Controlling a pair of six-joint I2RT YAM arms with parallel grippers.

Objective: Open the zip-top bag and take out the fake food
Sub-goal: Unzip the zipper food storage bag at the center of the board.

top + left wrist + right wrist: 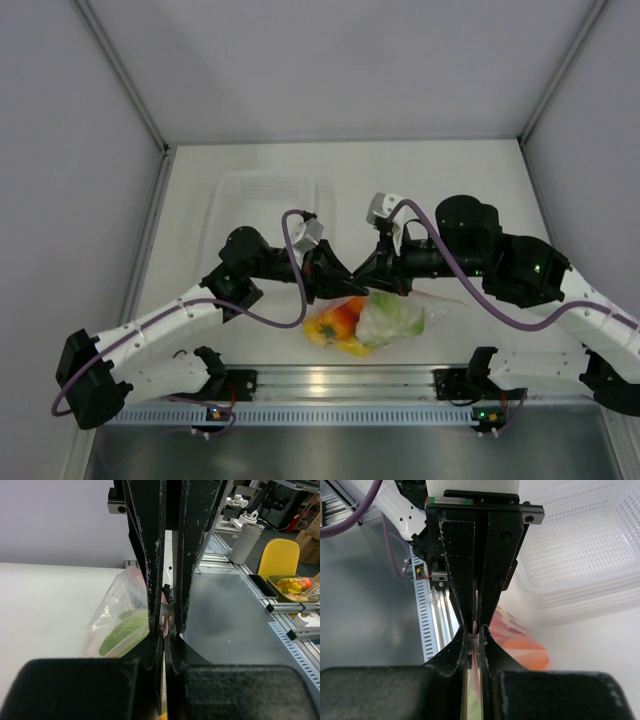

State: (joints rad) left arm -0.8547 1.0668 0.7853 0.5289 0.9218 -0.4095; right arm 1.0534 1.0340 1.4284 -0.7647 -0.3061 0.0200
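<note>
Status: you're at the opening step and nothing is out yet.

- Left gripper (333, 275) and right gripper (372, 272) meet nose to nose at the centre of the top view, right over the mouth of the bag (405, 315).
- Left wrist view: left gripper (165, 622) is clamped shut, with a sliver of plastic pinched between the tips. The bag (117, 615) bulges out to the left of the fingers, with green showing through it.
- Right wrist view: right gripper (475, 630) is also closed, biting the pink strip (476, 615) along the bag mouth. The bag (517, 640) sits lower right of the fingers, with orange showing through.
- So each side has its own hold on the mouth. I can't tell whether the two grips are on opposite lips or on the same one.
- The bag lies at lower centre of the top view on the table (480, 190), just above the front rail. The food (345, 322) is all inside it: orange and yellow pieces on the left, a white and green piece on the right.
- The tray (262, 190) sits upper left of centre, apart from the bag. No food shows in it.

Done: both grips are set on the mouth.
Left: pull the zip apart, check that it has opened, then take the pieces out one by one. I'd call that most of the job.
</note>
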